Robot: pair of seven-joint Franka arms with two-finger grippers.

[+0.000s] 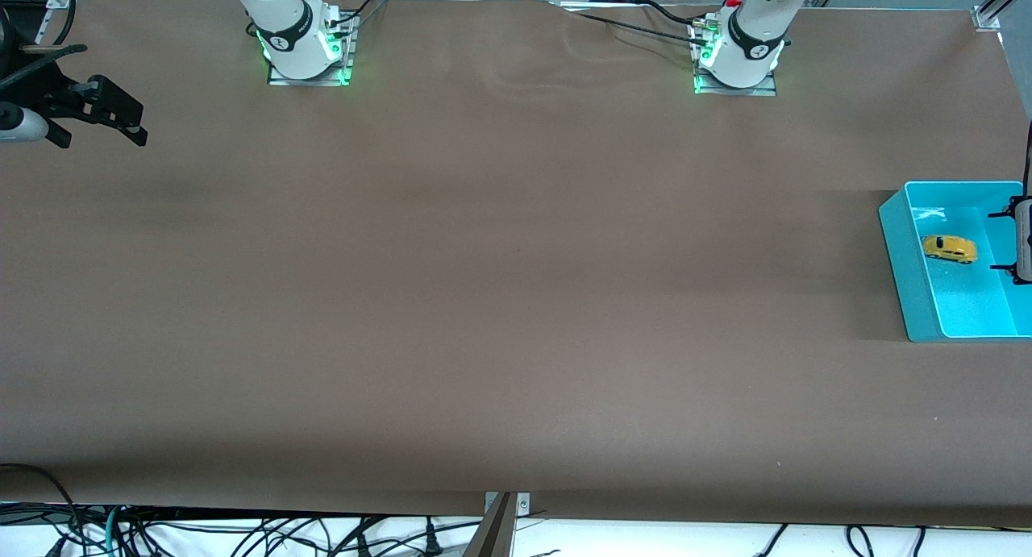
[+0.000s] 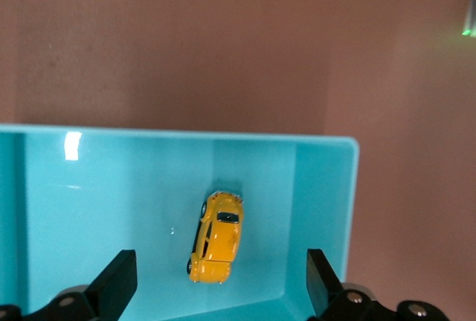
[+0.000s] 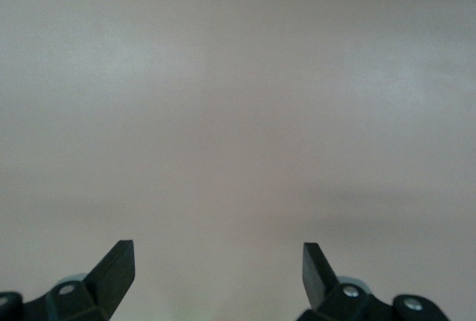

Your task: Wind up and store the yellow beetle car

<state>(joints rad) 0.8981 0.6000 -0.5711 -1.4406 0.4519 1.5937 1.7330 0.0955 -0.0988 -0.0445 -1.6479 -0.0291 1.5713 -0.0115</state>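
- Brown table [image 1: 484, 299]: a teal bin [image 1: 907, 267] sits at the left arm's end.
- Car [image 1: 949, 248]: lying on the bin floor, free of both grippers.
- Left gripper [image 1: 1009, 241]: over the bin, jaws released.
- Right gripper [image 1: 121, 122]: waiting over bare table, jaws spread, empty.

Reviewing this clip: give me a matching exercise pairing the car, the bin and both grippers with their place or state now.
Column A:
1. yellow beetle car
2. turquoise bin
3. left gripper
4. right gripper

Column B:
a. open over bare brown table, at the right arm's end
b. lying free on the bin floor
c. open above the bin, holding nothing
d. on the table at the left arm's end

Pairs: 1-b, 2-d, 3-c, 4-a
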